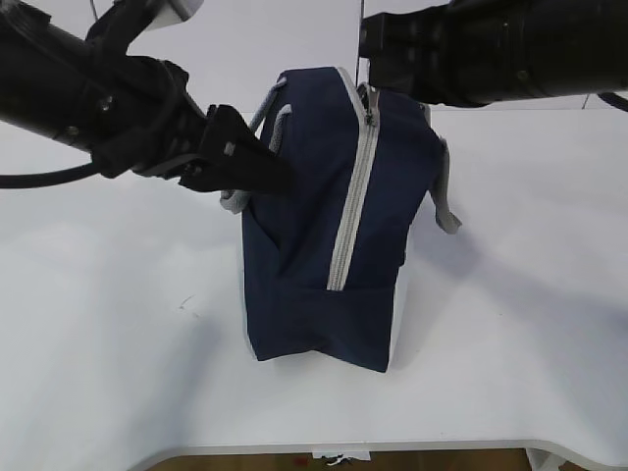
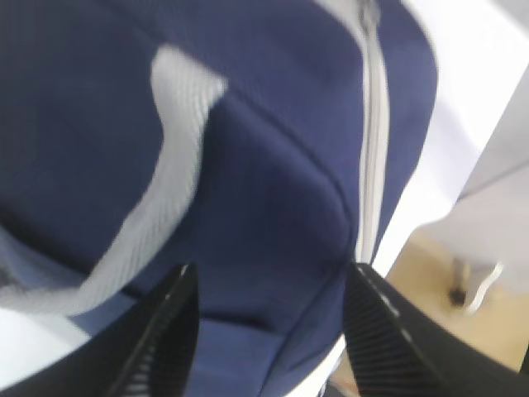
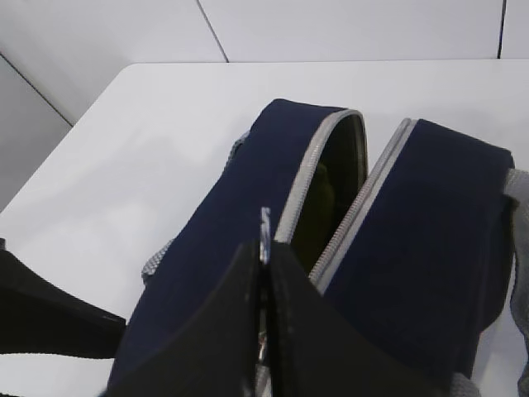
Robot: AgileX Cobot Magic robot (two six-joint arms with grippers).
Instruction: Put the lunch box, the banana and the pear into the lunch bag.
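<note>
My right pincer clamped on zipper pull at far end of lunch bag. Zipper parted beyond, dark inside showing. Bag upright on table. My left pincer spread open, against bag's side by handle.

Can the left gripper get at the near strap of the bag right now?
Probably yes. The left gripper sits against the bag with its jaws apart, and the grey strap lies just ahead of them with nothing between. The right gripper is shut at the zipper's far end, out of the way.
</note>
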